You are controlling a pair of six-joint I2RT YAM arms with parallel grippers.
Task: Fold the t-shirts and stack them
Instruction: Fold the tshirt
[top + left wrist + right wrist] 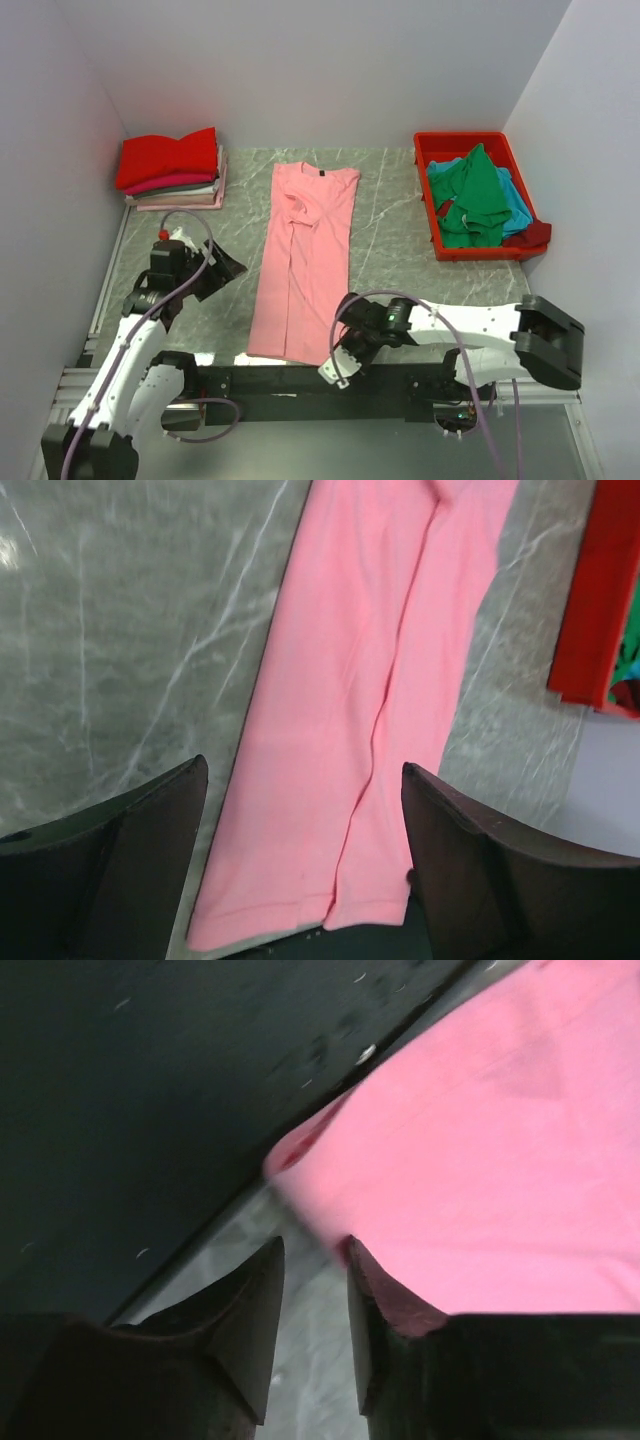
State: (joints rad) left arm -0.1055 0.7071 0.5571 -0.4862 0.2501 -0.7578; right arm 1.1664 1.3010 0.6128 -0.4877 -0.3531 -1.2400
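Overhead, the table (400,250) shows as a grey-green slab veined with white like marble, shut in by pale plain walls at the left, the back and the right. A black rail (290,380) runs along its near edge, where the arms are mounted. The pink t-shirt (305,260) lies flat down the middle of the surface, folded lengthwise into a long narrow strip. Its collar and dark neck label (322,171) point to the back wall and its hem reaches the near rail. In the far left corner sits a stack of folded shirts (172,170), red on top with magenta, grey and pale pink layers under it, and the wall beside it takes on a faint red tint. In the far right corner stands the red bin (465,138), holding a crumpled green shirt (475,195), a teal-blue shirt (517,205) and a maroon shirt (535,235) at its near right corner. The left gripper (302,770) hovers over bare table just left of the pink strip, its jaws spread wide and holding nothing. The right gripper (314,1245) is low at the strip's near right corner. Its jaws stand a narrow gap apart, with grey table showing between them and the cloth just beyond the tips.
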